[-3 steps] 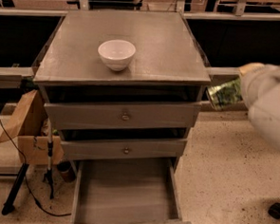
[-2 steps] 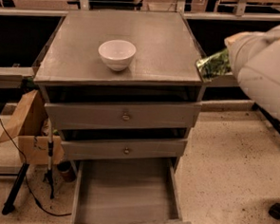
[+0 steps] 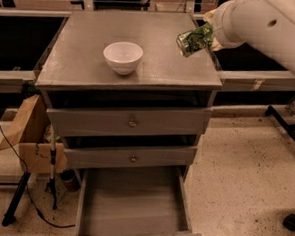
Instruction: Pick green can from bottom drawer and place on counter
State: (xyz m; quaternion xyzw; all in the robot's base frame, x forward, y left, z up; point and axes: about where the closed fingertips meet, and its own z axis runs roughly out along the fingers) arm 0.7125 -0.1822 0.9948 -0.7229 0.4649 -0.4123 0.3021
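The green can (image 3: 194, 39) hangs tilted in the air over the right edge of the counter (image 3: 156, 50), a little above its surface. My gripper (image 3: 205, 31) at the end of the white arm (image 3: 266, 27) is shut on the can and comes in from the upper right; the arm hides most of it. The bottom drawer (image 3: 132, 206) is pulled fully open below and holds nothing. The two knobbed drawers above it are closed.
A white bowl (image 3: 122, 57) stands on the counter left of centre. A cardboard box (image 3: 29, 133) and a thin tripod stand (image 3: 51, 169) are at the cabinet's left side. Dark tables flank both sides. A black frame leg (image 3: 286, 128) and a caster (image 3: 291, 221) are on the floor at right.
My arm has carried the green can up and to the left, from beside the cabinet's right side to above the counter's right edge.
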